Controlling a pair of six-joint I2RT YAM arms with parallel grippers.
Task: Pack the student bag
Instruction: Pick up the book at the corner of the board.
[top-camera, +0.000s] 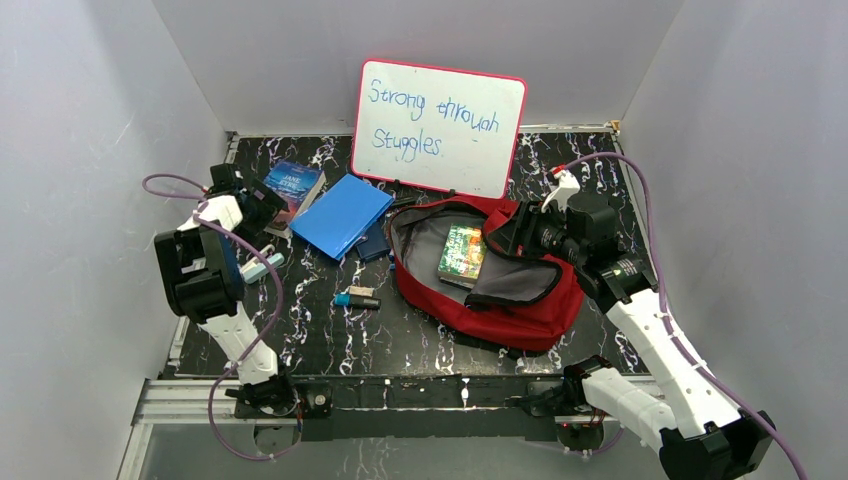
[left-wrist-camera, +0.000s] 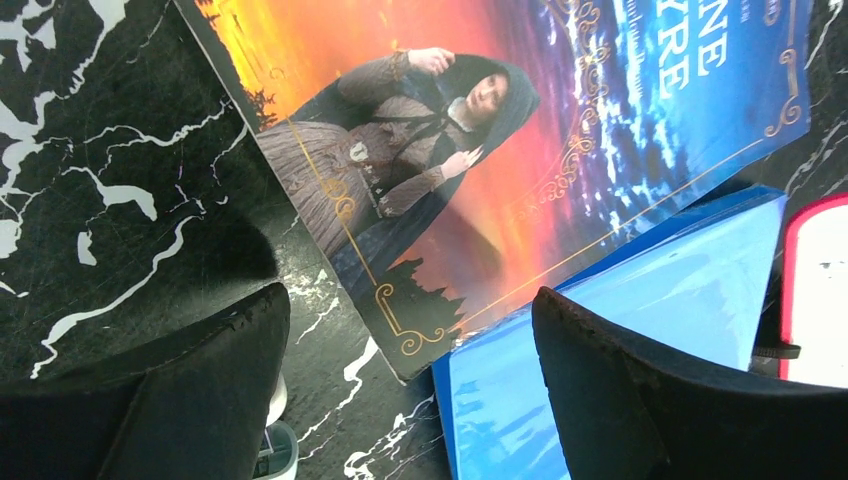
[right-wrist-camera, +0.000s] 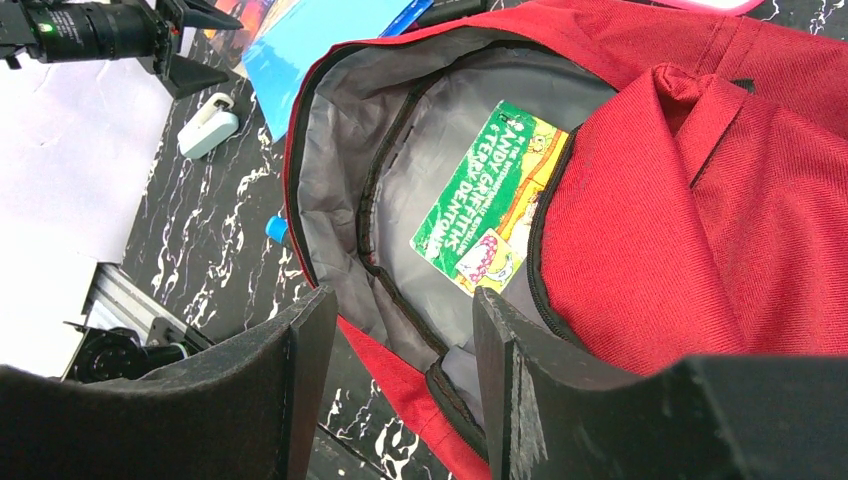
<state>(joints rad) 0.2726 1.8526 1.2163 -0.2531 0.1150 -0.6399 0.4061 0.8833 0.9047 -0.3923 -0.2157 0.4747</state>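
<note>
The student bag (top-camera: 520, 312) lies at centre right, a red backpack with its mouth unzipped and its grey lining (right-wrist-camera: 340, 160) showing. A green book (top-camera: 462, 253) rests inside it, its cover (right-wrist-camera: 490, 195) plain in the right wrist view. My right gripper (top-camera: 505, 235) hovers open over the bag's back right part, with the red flap (right-wrist-camera: 690, 210) beside its right finger. My left gripper (top-camera: 272, 205) stands open at far left. It hangs just above the corner of a blue and orange novel (left-wrist-camera: 480, 130), where a blue folder (left-wrist-camera: 650, 290) meets that corner.
A whiteboard (top-camera: 440, 125) with writing leans on the back wall behind the bag. The blue folder (top-camera: 342, 215) lies between the novel (top-camera: 293, 185) and the bag. Pens (top-camera: 357, 299) and a small white item (top-camera: 262, 267) lie at front left. Grey walls close in both sides.
</note>
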